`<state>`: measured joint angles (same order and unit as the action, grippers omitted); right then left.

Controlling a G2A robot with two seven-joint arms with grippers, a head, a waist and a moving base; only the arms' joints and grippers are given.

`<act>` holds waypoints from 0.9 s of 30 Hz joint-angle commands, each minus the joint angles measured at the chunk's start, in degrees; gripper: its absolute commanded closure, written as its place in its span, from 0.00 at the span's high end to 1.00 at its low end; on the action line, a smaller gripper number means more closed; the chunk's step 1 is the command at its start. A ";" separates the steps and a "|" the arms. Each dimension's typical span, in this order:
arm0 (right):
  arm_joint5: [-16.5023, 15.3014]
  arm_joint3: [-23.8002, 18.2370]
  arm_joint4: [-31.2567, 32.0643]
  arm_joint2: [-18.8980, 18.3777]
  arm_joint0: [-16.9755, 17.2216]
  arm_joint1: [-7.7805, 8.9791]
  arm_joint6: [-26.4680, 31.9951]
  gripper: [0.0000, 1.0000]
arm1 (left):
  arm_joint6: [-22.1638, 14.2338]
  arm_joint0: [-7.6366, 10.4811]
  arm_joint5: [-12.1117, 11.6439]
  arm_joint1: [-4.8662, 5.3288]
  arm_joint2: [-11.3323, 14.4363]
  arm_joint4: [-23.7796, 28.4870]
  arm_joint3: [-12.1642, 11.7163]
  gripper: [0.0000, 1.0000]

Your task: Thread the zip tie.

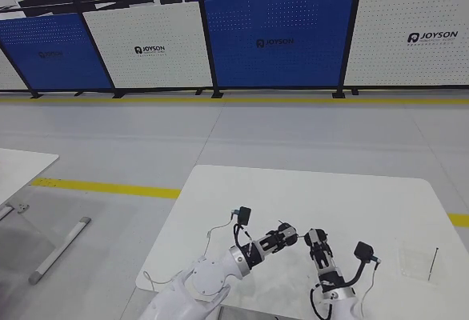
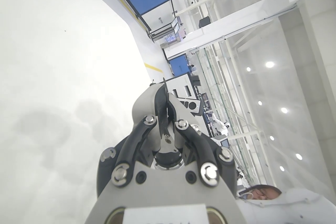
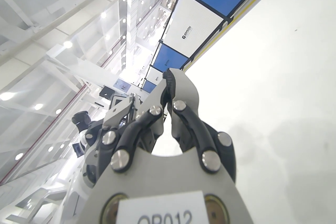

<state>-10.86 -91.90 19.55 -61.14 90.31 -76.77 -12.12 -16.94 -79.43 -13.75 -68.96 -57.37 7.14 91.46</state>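
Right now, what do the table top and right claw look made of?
Table: white, smooth, matte, probably laminate; soft shadows only. Right claw: grey satin plates, likely metal; shiny steel-like pivots; black ribbed pads, probably rubber.

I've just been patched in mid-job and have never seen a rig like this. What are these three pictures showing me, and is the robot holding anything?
This is a two-armed robot working at a white table. The wide picture looks down from a camera above its arms. The other two come from a camera on each wrist, looking along that arm's own fingers. The grey-and-black left gripper and the matching right gripper are both closed, close together over the table's near side. They seem to be holding a thin dark strip between them, probably the zip tie. To the right on the table lies a small clear plastic piece, with a thin dark strip at its edge.
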 commanded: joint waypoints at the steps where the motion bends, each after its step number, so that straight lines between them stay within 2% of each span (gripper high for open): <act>1: -1.20 -0.14 -0.32 -0.50 0.47 0.00 -0.85 0.00 | 0.11 0.05 -0.01 -0.02 0.03 0.04 -0.08 0.00; 6: -2.54 -1.15 0.09 -2.09 2.29 0.24 -1.08 0.00 | 1.22 -0.07 0.28 -0.01 -0.16 -0.56 -0.03 0.00; 14: -2.01 -1.83 0.55 -2.82 2.98 0.18 -0.69 0.00 | 3.80 0.42 1.85 -0.24 0.18 -1.88 -0.35 0.00; 20: -1.47 -2.27 1.01 -2.98 3.24 0.08 -0.46 0.00 | 4.14 0.36 2.58 -0.24 0.18 -2.64 -0.17 0.00; 24: -1.01 -2.55 1.19 -3.05 3.36 -0.03 -0.68 0.00 | 3.89 0.29 2.81 -0.22 0.04 -2.67 -0.12 0.10; 27: -0.42 -2.73 1.41 -3.16 3.52 -0.12 -1.10 0.00 | 3.86 0.26 3.00 -0.17 -0.03 -3.35 -0.06 0.12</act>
<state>-11.49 -94.58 20.87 -64.28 93.79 -76.86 -13.11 -13.13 -79.15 -10.79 -69.14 -57.38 4.02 91.36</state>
